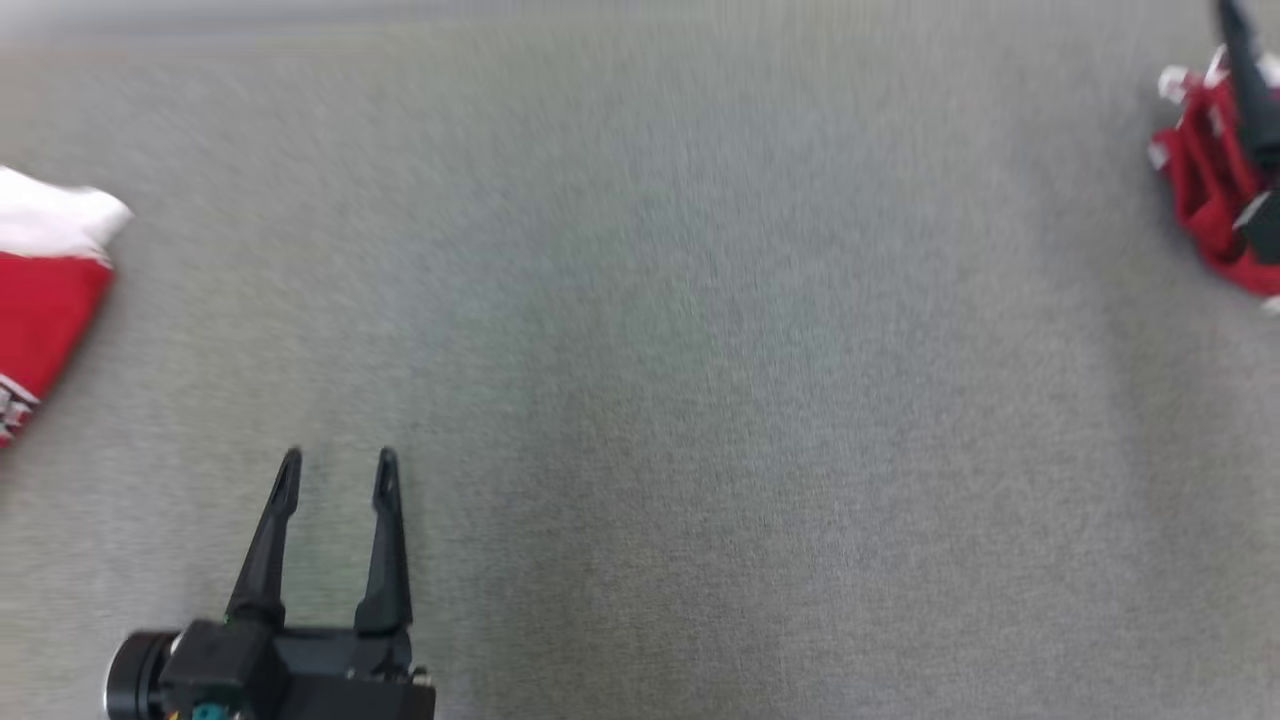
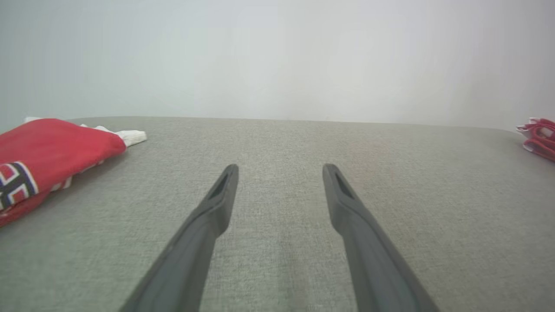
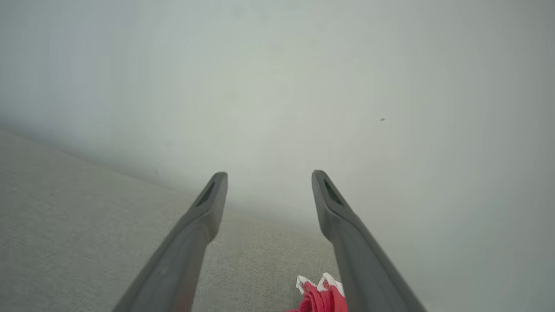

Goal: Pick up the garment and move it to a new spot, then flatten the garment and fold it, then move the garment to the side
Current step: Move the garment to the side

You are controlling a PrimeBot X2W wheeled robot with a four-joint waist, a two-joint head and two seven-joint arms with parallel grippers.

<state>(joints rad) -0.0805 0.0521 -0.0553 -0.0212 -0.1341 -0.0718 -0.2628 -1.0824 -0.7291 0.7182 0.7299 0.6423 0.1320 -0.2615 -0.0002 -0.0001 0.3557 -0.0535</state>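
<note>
Okay, garment (image 1: 1195, 190) sits bunched at the desk's (image 1: 640, 400) far right edge, beneath my right gripper (image 3: 269, 174), jaws apart; left gripper (image 1: 339, 457) gapes too, empty. Looks soft, light, floppy, so I'd pinch a thick fold.

No words, numbers or brand names can be read anywhere. The only sign is part of the printed lettering on the red garment (image 2: 52, 147) at the left of the left wrist view: a dark letter like an H edged in white. In the head view that lettering is too blurred to make out.
</note>
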